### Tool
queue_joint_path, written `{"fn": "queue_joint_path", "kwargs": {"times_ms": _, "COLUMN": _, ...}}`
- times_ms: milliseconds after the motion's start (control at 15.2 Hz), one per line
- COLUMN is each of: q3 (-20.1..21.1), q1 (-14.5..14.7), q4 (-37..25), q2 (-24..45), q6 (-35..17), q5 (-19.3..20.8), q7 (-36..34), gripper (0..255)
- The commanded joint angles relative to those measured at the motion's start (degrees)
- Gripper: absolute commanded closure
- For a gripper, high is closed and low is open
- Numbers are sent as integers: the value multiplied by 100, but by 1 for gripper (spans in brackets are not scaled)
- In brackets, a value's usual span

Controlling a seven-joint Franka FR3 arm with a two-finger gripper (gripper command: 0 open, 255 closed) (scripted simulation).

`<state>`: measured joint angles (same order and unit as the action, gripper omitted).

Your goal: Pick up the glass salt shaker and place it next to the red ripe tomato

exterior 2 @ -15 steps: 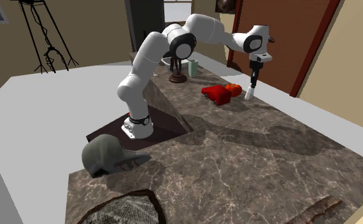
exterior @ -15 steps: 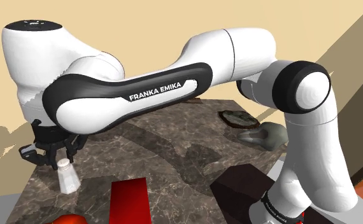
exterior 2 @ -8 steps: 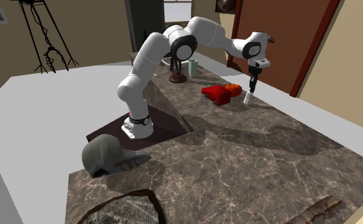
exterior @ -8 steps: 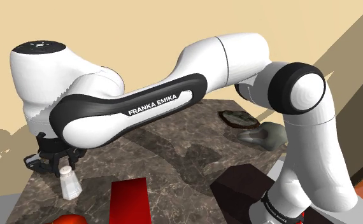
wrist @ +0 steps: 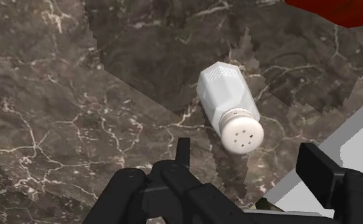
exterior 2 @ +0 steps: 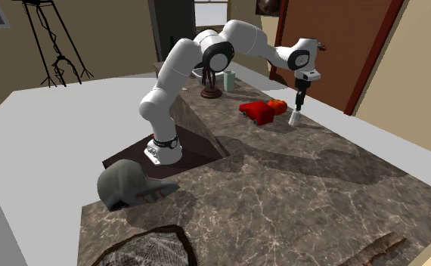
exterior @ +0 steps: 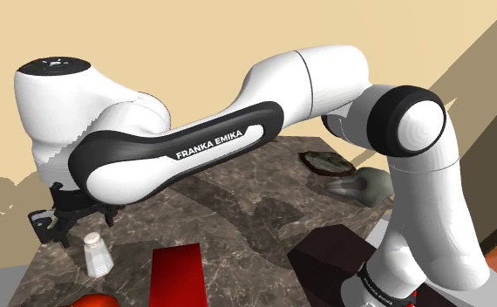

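The tool (wrist: 249, 159) hangs just above the salt shaker (wrist: 223, 95) with its two black fingers spread wide, one on either side of the cap and neither touching it, so it holds nothing. The shaker stands upright on the dark marbled desk (wrist: 59, 95), directly under the tool. It has a pale, whitish faceted body that narrows toward a round white cap dotted with holes.

I judge it a light, stiff little thing that will not give under the fingers. Its sides are smooth enough to slip if squeezed too gently, and it may crack or chip if squeezed hard or dropped. Being tall for its base, it should tip easily at a sideways nudge.

The best hold looks to be across the body, below the cap, on two opposite flat faces. The cap is a poorer place, as it is narrow and round and might twist in the grip. The fingers stand wide enough to go down on both sides without brushing it.

A dark red block (wrist: 339, 9) lies close by on the desk, and in the shoulder view the orange-red tomato (exterior: 94, 301) sits near the shaker, just left of that block. By my reading the shaker already stands close to the tomato. The desk's edge runs near the shaker on the side away from the block, so a knock that way could send it off
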<state>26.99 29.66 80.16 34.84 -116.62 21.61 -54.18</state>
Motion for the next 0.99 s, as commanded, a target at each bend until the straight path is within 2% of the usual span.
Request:
{"fn": "queue_joint_path", "kwargs": {"times_ms": 0, "q3": 0, "q1": 0, "q4": 0, "q2": 0, "q6": 0, "q5": 0, "q7": 0, "gripper": 0}}
{"fn": "queue_joint_path", "kwargs": {"times_ms": 198, "q3": 0, "q1": 0, "q4": 0, "q2": 0, "q6": 0, "q5": 0, "q7": 0, "gripper": 0}}
{"fn": "queue_joint_path", "kwargs": {"times_ms": 462, "q3": 92, "q1": 0, "q4": -295, "q2": -275, "q6": 545, "q5": -144, "q7": 92, "gripper": 0}}
{"fn": "queue_joint_path", "kwargs": {"times_ms": 924, "q3": 92, "q1": 0, "q4": -295, "q2": -275, "q6": 545, "q5": -144, "q7": 92, "gripper": 0}}
